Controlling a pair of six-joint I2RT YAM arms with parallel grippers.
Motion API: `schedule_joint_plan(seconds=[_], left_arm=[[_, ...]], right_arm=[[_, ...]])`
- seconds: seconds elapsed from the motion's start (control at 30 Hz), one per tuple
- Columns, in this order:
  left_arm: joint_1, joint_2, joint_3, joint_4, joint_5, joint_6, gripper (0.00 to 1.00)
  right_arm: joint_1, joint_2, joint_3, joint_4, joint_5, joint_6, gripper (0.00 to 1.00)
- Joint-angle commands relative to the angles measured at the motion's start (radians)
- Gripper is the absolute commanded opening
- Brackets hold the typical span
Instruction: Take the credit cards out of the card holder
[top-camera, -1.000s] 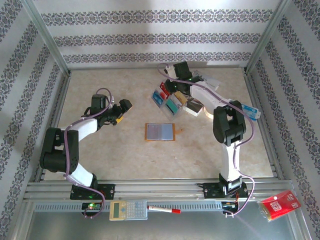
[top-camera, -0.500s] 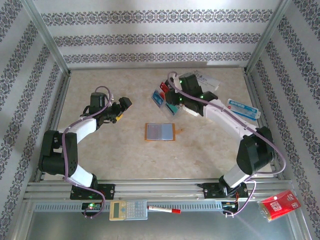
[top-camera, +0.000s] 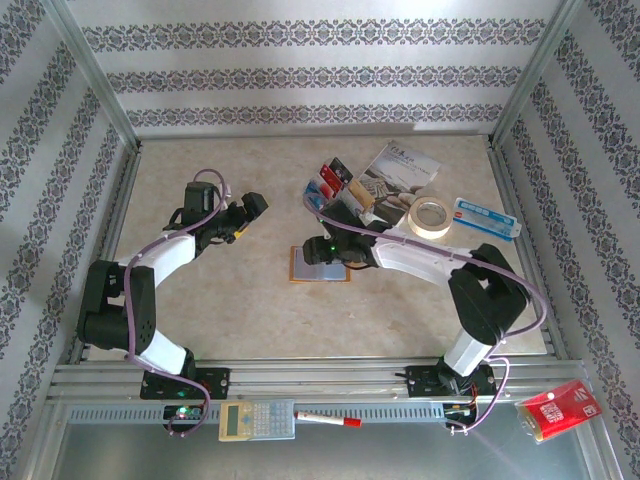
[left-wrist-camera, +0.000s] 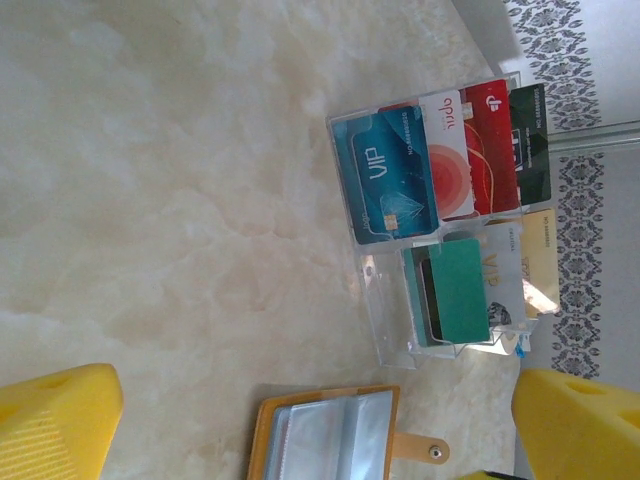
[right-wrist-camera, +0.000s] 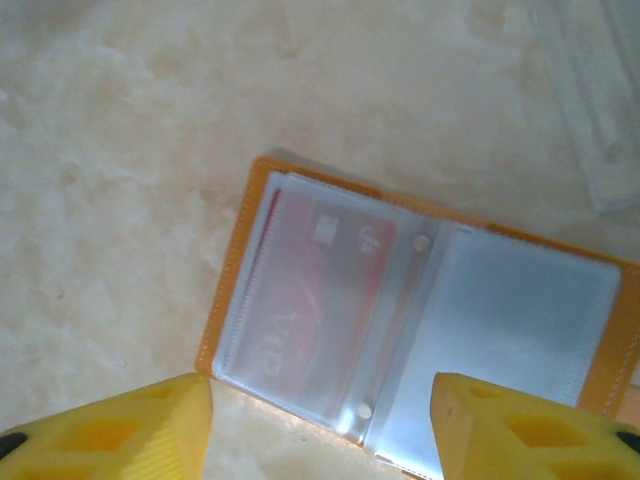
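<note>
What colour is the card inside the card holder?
The card is red; the right wrist view shows it best.

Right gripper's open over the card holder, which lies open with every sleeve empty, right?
No. One sleeve of the card holder holds a red card, as the right wrist view shows. The rest stands: it lies open under the open right gripper.

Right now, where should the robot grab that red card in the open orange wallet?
Probably by one edge of the red card, coming down from above with the open right gripper hovering over it: it lies flat inside a clear sleeve of the card holder. Which sleeve side opens, I cannot tell.
</note>
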Motion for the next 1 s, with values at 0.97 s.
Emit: schedule_joint_plan(seconds=[0.97], left_arm=[[-0.036, -0.009, 0.008, -0.227, -0.016, 0.095, 1.00]], right_arm=[[0.019, 0.259, 0.104, -0.111, 0.043, 0.022, 0.65]])
